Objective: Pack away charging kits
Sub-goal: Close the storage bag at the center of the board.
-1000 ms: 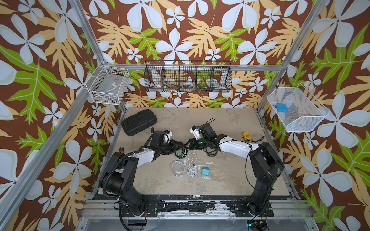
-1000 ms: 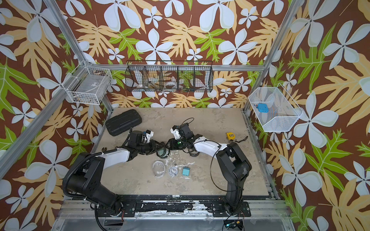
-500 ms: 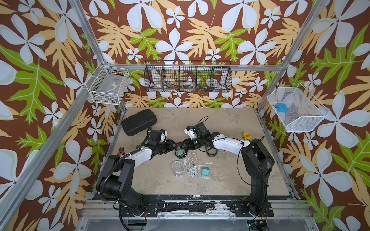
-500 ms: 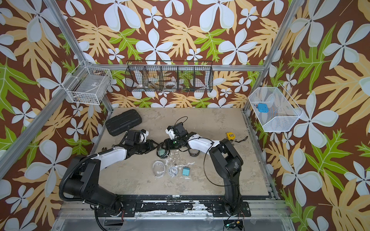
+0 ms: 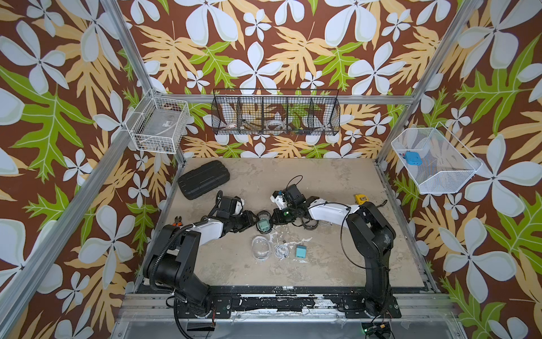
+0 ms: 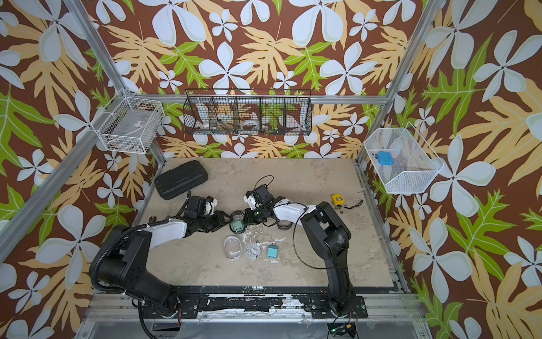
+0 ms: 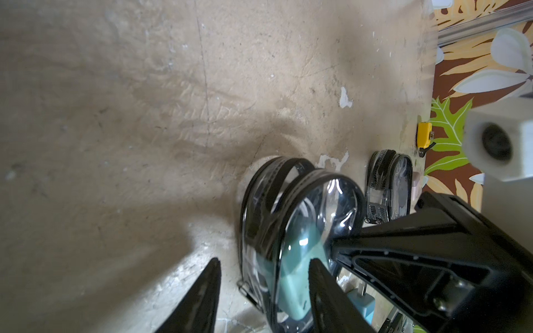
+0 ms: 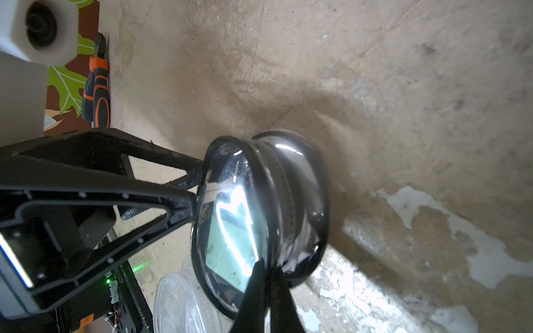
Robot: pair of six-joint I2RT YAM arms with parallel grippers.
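A black-rimmed clear pouch lies flat at mid-table with a mint green plug block inside. My right gripper is shut, pinching the pouch's rim. From the opposite side my left gripper is open; its fingers straddle the pouch's near edge, one of them clear of it. Nearer the front lie a clear-rimmed pouch, a coiled white cable and a teal plug block. A second black-rimmed pouch rests under my right arm.
A large black ribbed case lies at the back left. A yellow tape measure sits by the right edge and orange-handled pliers by the left edge. Wire baskets hang on the walls; the right one holds a blue gadget.
My right gripper has closed onto the pouch's rim. My left jaws have spread wider around the pouch. Both wrists shifted slightly towards the left.
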